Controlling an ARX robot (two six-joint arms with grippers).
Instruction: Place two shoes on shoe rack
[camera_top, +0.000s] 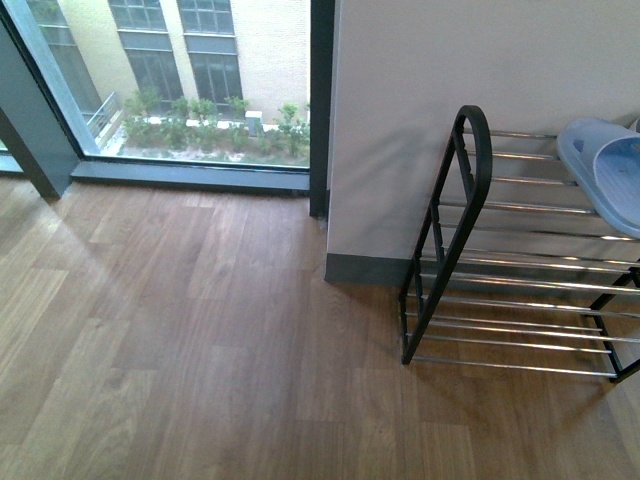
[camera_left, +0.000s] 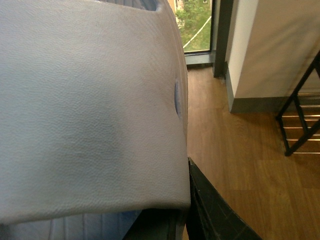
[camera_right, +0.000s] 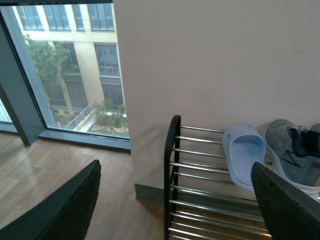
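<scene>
A light blue slipper (camera_left: 90, 110) fills the left wrist view; my left gripper (camera_left: 170, 222) is shut on it, with one dark finger (camera_left: 212, 212) showing beside its edge. A second light blue slipper (camera_top: 610, 170) lies on the top tier of the black and chrome shoe rack (camera_top: 470, 200). In the right wrist view this slipper (camera_right: 243, 155) lies next to a grey knit sneaker (camera_right: 290, 150) on the rack (camera_right: 172, 150). My right gripper (camera_right: 175, 210) is open and empty, above and in front of the rack's left end. Neither arm shows in the front view.
The rack stands against a white wall (camera_top: 480, 60) with a grey baseboard. A floor-to-ceiling window (camera_top: 180, 80) with a dark frame post (camera_top: 320, 110) lies left of the wall corner. Wooden floor (camera_top: 200, 340) stretches left and in front of the rack.
</scene>
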